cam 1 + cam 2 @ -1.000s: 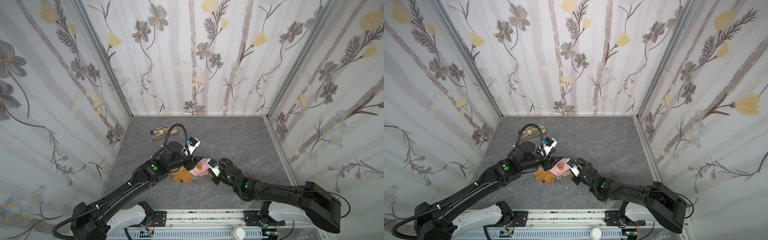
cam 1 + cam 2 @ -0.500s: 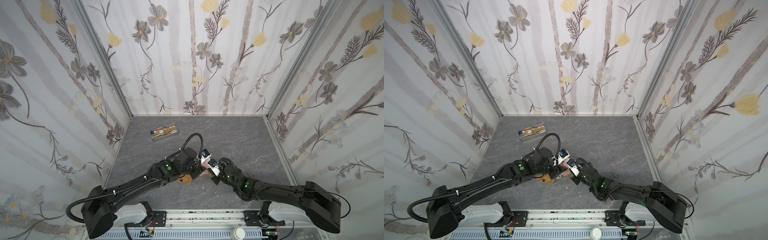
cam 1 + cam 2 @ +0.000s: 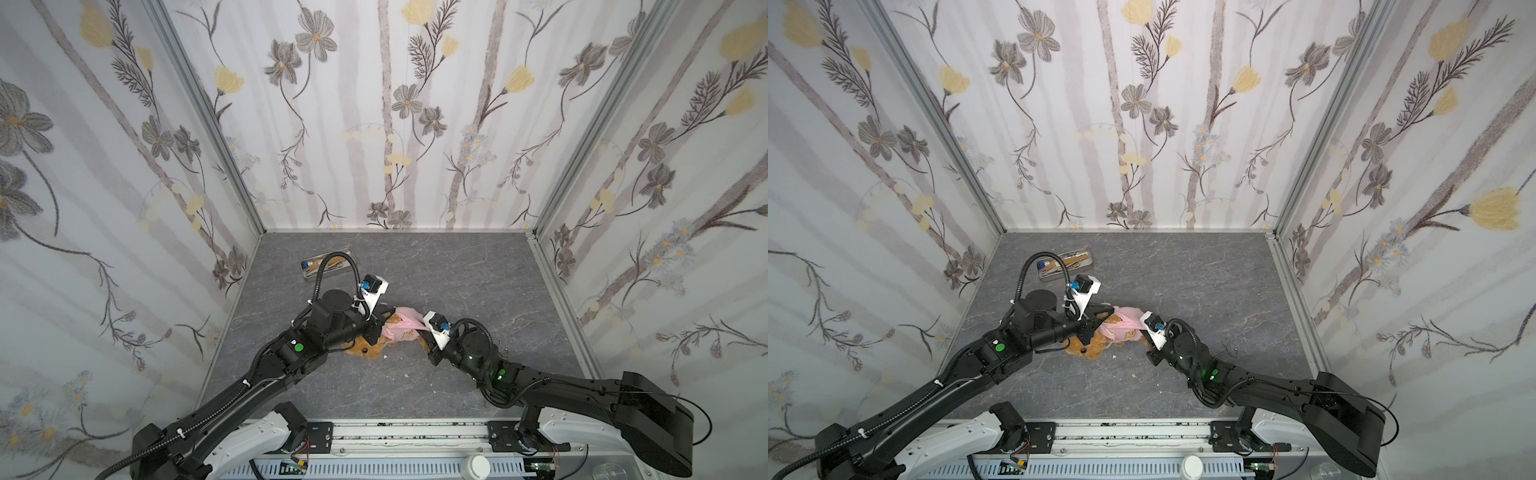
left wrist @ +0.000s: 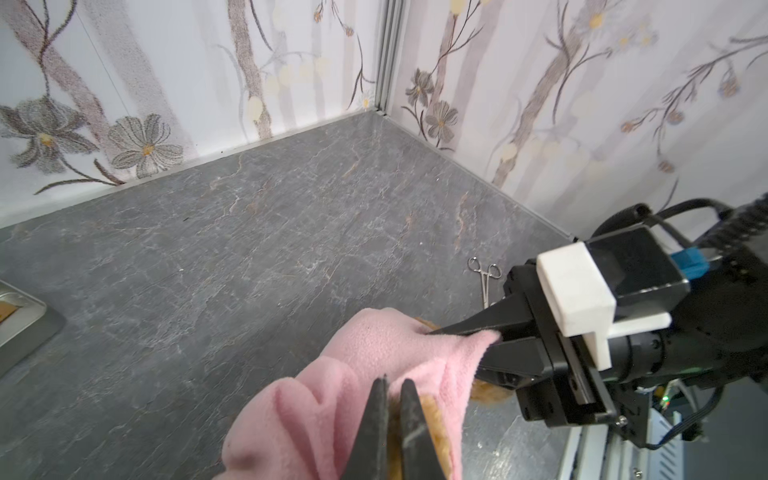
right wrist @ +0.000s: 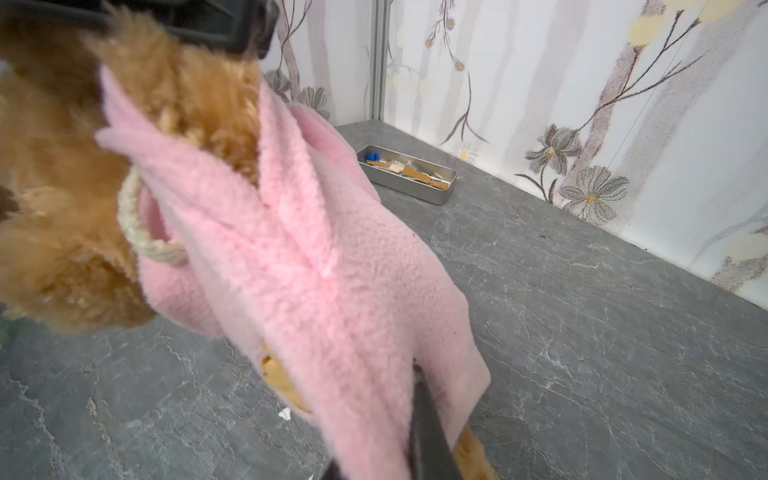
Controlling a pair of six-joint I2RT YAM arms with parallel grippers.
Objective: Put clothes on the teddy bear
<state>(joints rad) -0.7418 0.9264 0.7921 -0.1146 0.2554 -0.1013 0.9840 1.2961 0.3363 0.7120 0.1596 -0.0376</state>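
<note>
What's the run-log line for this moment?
left pincer: shut on pink fleece shirt | right pincer: shut on same shirt | fluffy golden-brown teddy bear: shirt partly on, head bare

Enclosed laboratory robot test cell. Floral-papered wall panels (image 3: 374,124) joined by aluminium corner posts (image 3: 205,116) enclose a grey stone-patterned floor (image 3: 457,270). A metal instrument tray (image 5: 399,185) lies beyond the left gripper (image 4: 395,380), forceps (image 4: 484,286) near the right gripper (image 4: 461,340); a slotted aluminium mounting rail (image 3: 407,432) runs in front of both.
</note>
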